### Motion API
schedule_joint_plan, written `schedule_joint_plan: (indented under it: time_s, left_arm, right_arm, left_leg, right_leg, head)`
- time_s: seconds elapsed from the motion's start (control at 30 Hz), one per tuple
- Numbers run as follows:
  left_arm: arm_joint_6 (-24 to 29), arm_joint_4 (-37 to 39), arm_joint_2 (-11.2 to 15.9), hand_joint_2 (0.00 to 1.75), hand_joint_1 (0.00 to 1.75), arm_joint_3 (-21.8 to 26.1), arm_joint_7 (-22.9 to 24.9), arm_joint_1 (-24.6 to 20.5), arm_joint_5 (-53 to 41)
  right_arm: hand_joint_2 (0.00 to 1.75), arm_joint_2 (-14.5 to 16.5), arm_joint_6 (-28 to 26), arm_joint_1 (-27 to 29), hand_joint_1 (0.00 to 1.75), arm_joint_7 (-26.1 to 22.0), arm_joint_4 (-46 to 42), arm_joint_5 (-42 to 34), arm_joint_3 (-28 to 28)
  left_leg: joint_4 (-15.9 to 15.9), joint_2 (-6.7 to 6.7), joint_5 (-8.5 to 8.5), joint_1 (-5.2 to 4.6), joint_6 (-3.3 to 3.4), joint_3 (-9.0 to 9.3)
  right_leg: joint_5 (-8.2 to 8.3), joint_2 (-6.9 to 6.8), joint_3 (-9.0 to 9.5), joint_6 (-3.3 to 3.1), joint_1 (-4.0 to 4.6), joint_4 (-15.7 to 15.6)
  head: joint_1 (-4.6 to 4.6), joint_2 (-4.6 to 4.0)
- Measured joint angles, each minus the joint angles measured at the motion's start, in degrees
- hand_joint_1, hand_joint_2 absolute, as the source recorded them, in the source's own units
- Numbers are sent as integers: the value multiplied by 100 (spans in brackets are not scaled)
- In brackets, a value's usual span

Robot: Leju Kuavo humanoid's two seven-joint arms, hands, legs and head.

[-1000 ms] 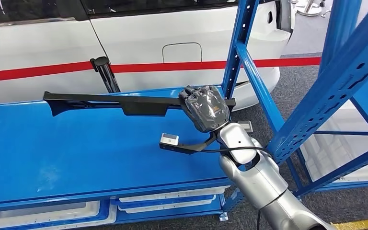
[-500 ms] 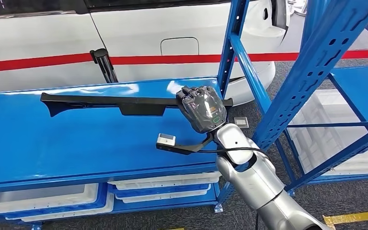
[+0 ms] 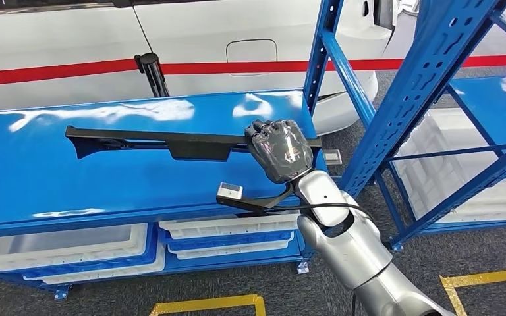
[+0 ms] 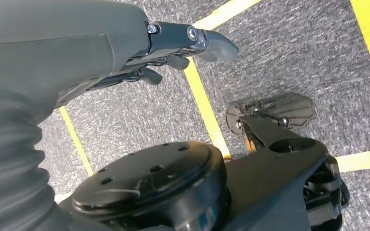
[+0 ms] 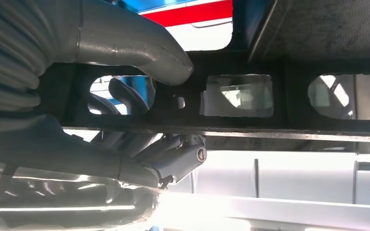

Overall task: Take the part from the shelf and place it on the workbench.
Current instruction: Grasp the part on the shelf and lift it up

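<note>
The part [image 3: 138, 139] is a long, thin black bar with a flat block under its middle. It lies level over the blue shelf board [image 3: 105, 187], and I cannot tell whether it touches the board. My right hand [image 3: 280, 150] grips its right end, fingers wrapped over the top. In the right wrist view the thumb [image 5: 139, 48] presses on the part's windowed black frame [image 5: 294, 103], with the fingers curled behind it. My left hand [image 4: 173, 48] hangs over grey floor and holds nothing, its fingers loosely apart.
A blue upright [image 3: 319, 59] stands just right of my hand, and a second blue rack [image 3: 448, 79] stands further right. White bins [image 3: 59, 247] sit under the shelf. A white car is behind a red barrier belt. Yellow lines [image 3: 204, 304] mark the floor.
The whole picture has shifted, with more floor and yellow line showing below the shelf, so the camera has moved. My right hand still holds the part the same way.
</note>
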Motion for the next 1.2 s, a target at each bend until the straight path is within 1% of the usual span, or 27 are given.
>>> schedule_joint_plan:
  time_s: [0.03, 0.07, 0.1, 0.13, 0.2, 0.23, 0.27, 0.3, 0.33, 0.4, 0.47, 0.5, 0.57, 0.63, 0.7, 0.77, 0.8, 0.83, 0.87, 0.9, 0.97, 1.0, 1.03, 1.07, 1.1, 1.13, 1.2]
  left_arm:
    - [-1, 0, 0, 175, 0, -14, -7, 2, -4]
    - [-2, 1, 1, 175, 0, -28, -12, 5, -5]
    - [-4, 2, 2, 175, 0, -43, -21, 10, -5]
    - [-7, 3, 3, 175, 0, -55, -36, 14, -4]
    - [-12, 4, 5, 175, 0, -71, -65, 12, -6]
    - [-12, 4, 6, 175, 0, -75, -77, 10, -8]
    - [-11, 4, 7, 175, 0, -78, -81, 7, -10]
    - [-9, 4, 7, 175, 0, -80, -84, 4, -13]
    - [-4, 4, 7, 175, 0, -81, -85, 3, -13]
    - [13, 4, 5, 175, 0, -83, -80, 1, -14]
    - [31, 4, 0, 175, 0, -85, -76, 1, -14]
    - [39, 4, -3, 175, 0, -85, -78, 1, -14]
    - [49, 4, -7, 175, 0, -86, -82, 1, -12]
    - [52, 5, -14, 175, 0, -86, -86, 0, -13]
    - [53, 5, -16, 175, 0, -86, -89, -4, -16]
    - [53, 6, -17, 175, 0, -86, -91, -5, -21]
    - [53, 6, -18, 175, 0, -87, -93, -5, -25]
    - [51, 6, -20, 175, 0, -89, -97, -5, -27]
    - [49, 5, -22, 175, 0, -92, -103, -6, -29]
    - [47, 5, -25, 175, 0, -98, -108, -8, -32]
    - [45, 2, -39, 175, 0, -113, -115, -17, -39]
    - [45, 1, -46, 175, 0, -119, -116, -21, -43]
    - [45, 0, -53, 175, 0, -123, -116, -23, -45]
    - [46, 1, -57, 175, 0, -124, -115, -21, -47]
    - [47, 3, -59, 175, 0, -125, -115, -16, -47]
    - [49, 5, -59, 175, 0, -124, -115, -12, -47]
    - [52, 8, -57, 175, 0, -124, -116, -8, -46]
  right_arm:
    - [175, 10, 20, -3, 171, 5, -1, 11, -6]
    - [175, 15, 36, -7, 171, 10, 0, 19, -9]
    - [175, 26, 56, -10, 171, 15, 1, 24, -9]
    - [175, 43, 75, -12, 171, 22, 2, 28, -10]
    - [175, 82, 98, -11, 171, 35, 4, 32, -8]
    - [175, 97, 103, -7, 171, 39, 5, 34, -7]
    - [175, 104, 105, -1, 171, 41, 9, 36, -5]
    - [175, 107, 108, 4, 171, 41, 13, 38, -3]
    - [175, 109, 112, 9, 171, 41, 17, 40, -2]
    - [175, 113, 118, 13, 171, 41, 21, 43, -2]
    - [175, 129, 120, 13, 171, 43, 21, 44, -3]
    - [175, 143, 120, 13, 171, 44, 22, 44, -4]
    - [175, 169, 121, 15, 171, 44, 25, 44, -3]
    - [175, 174, 122, 15, 171, 40, 36, 43, -3]
    - [175, 171, 123, 17, 171, 38, 52, 43, -3]
    - [175, 168, 123, 22, 171, 39, 73, 44, -3]
    - [175, 166, 124, 26, 171, 39, 85, 44, -3]
    - [175, 164, 124, 29, 171, 39, 98, 44, -3]
    - [175, 163, 124, 30, 171, 39, 108, 44, -3]
    - [175, 163, 122, 29, 171, 39, 114, 45, -3]
    - [175, 173, 117, 25, 171, 39, 117, 52, -3]
    - [175, 180, 115, 24, 171, 39, 117, 56, -3]
    - [175, 187, 112, 24, 171, 39, 117, 59, -2]
    - [175, 190, 111, 30, 171, 39, 118, 61, -2]
    - [175, 189, 111, 37, 171, 39, 121, 61, -1]
    - [175, 191, 110, 44, 171, 39, 124, 61, -1]
    - [175, 204, 110, 52, 171, 39, 131, 63, -1]
  left_leg:
    - [-1, 0, 43, -1, -32, -18]
    - [8, -4, 57, 10, -62, -42]
    - [65, -13, -23, 21, -90, -85]
    - [215, -27, -209, 33, -119, -149]
    - [855, -63, -801, 51, -173, -341]
    - [1254, -76, -1047, 58, -199, -431]
    - [1582, -83, -1169, 66, -221, -479]
    - [1755, -84, -1158, 77, -238, -457]
    - [1736, -83, -1040, 91, -249, -346]
    - [1131, -85, -738, 130, -264, 147]
    - [371, -109, -704, 131, -254, 646]
    - [160, -122, -757, 116, -237, 758]
    - [63, -130, -765, 68, -154, 752]
    - [43, -96, -653, 45, -2, 659]
    - [26, -64, -504, 41, 138, 509]
    - [32, -54, -359, 24, 179, 325]
    - [36, -47, -290, 17, 180, 236]
    - [39, -41, -220, 10, 176, 144]
    - [41, -36, -151, 3, 168, 59]
    - [43, -35, -86, -3, 155, -16]
    - [49, -36, 32, -24, 110, -124]
    - [47, -34, 92, -33, 81, -158]
    - [42, -30, 151, -36, 51, -184]
    - [34, -28, 211, -36, 18, -208]
    - [40, -32, 225, -21, -15, -242]
    - [91, -41, 142, -6, -45, -289]
    - [480, -70, -338, 24, -112, -440]
  right_leg:
    - [3, 5, 6, -47, 18, -66]
    - [37, 0, -33, -99, -15, -68]
    - [81, -6, -73, -167, -41, -72]
    - [137, -15, -123, -245, -69, -79]
    - [256, -30, -249, -347, -82, -78]
    - [313, -35, -316, -365, -77, -73]
    - [365, -39, -384, -357, -72, -67]
    - [412, -41, -451, -344, -72, -57]
    - [455, -41, -519, -324, -76, -41]
    - [522, -37, -650, -269, -89, 22]
    - [580, -31, -755, -188, -75, 99]
    - [615, -32, -789, -146, -61, 123]
    - [705, -36, -825, -43, -44, 117]
    - [626, -33, -913, -7, -46, 206]
    - [189, -29, -1129, -76, -54, 703]
    - [-261, -27, -1343, -106, -52, 1484]
    - [-339, -27, -1376, -76, -50, 1775]
    - [-294, -27, -1311, -24, -47, 1882]
    - [-175, -26, -1146, 27, -43, 1786]
    - [-52, -27, -880, 52, -35, 1492]
    - [-13, -25, -206, 7, 7, 590]
    - [-73, -23, 35, -35, 35, 218]
    - [-130, -19, 163, -74, 63, -14]
    - [-136, -17, 165, -107, 82, -119]
    - [-97, -21, 112, -149, 44, -123]
    - [-38, -29, 57, -212, 10, -123]
    - [105, -51, -51, -332, -60, -127]
  head:
    - [-3, 0]
    - [0, 0]
    - [-4, 0]
    - [-12, 0]
    - [-26, 0]
    - [-28, 0]
    - [-27, 0]
    - [-29, 0]
    - [-28, 0]
    - [-32, 0]
    - [-32, 0]
    - [-32, 0]
    - [-25, 0]
    - [-24, 0]
    - [-6, 0]
    - [13, 0]
    - [13, 0]
    - [14, 0]
    - [12, 0]
    - [14, 0]
    - [11, 0]
    - [5, 0]
    - [2, 0]
    - [-4, 0]
    - [-8, 0]
    - [-11, 0]
    - [-28, 0]
